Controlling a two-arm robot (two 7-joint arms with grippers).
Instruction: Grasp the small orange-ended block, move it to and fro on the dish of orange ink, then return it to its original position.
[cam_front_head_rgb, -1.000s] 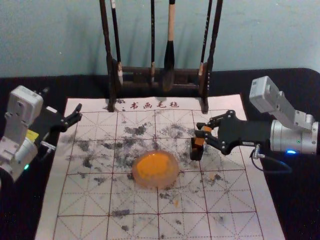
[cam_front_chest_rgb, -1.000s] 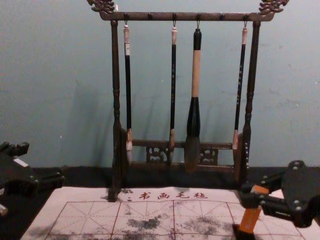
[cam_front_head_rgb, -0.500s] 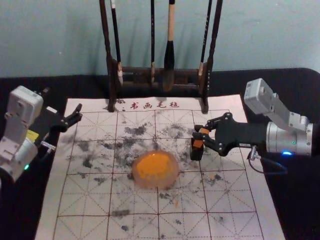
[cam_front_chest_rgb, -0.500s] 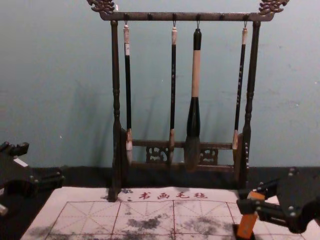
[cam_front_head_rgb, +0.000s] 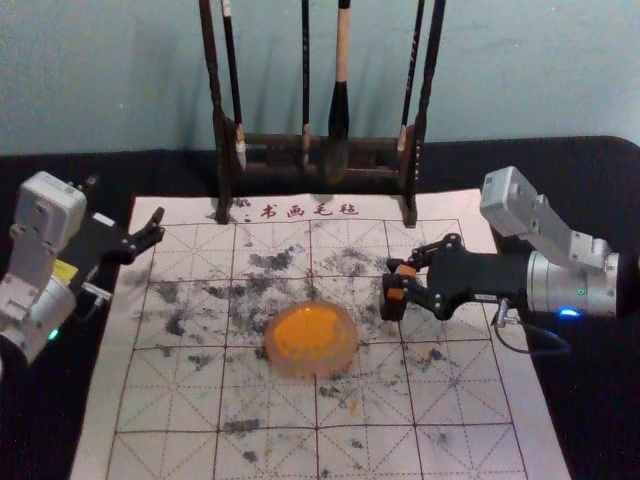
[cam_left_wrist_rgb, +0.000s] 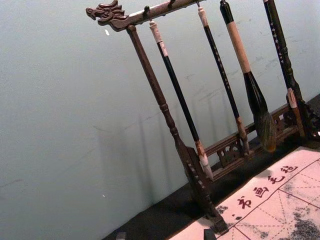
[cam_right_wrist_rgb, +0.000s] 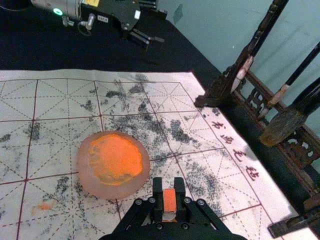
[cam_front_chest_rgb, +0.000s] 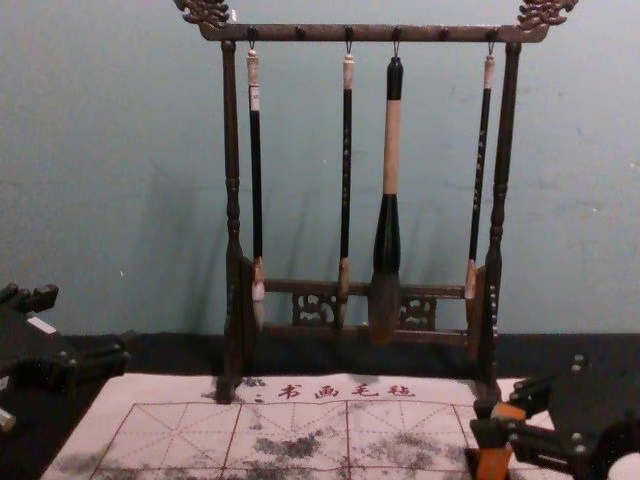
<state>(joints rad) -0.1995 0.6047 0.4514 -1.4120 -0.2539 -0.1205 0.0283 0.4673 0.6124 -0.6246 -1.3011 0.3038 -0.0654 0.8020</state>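
Small orange-ended block (cam_right_wrist_rgb: 170, 200) is gripped by the right claw (cam_front_head_rgb: 396, 275) near the round, orange-ink dish (cam_front_head_rgb: 315, 368); inking can't be confirmed, release pending. Left claw (cam_front_head_rgb: 124, 200): idle, spread, far left.

Right tool (cam_front_head_rgb: 397, 280) lower than before, orange block (cam_front_chest_rgb: 493, 463) down with it — both slightly farther left

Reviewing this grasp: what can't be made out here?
Block, lower end: chest view, cut off by bottom edge.
Block, middle: head view, behind the right gripper's fingers.
Contact between block and dark piece below: head view, too small and dark.
Left gripper's fingers, mostly: left wrist view, cut off by bottom edge.
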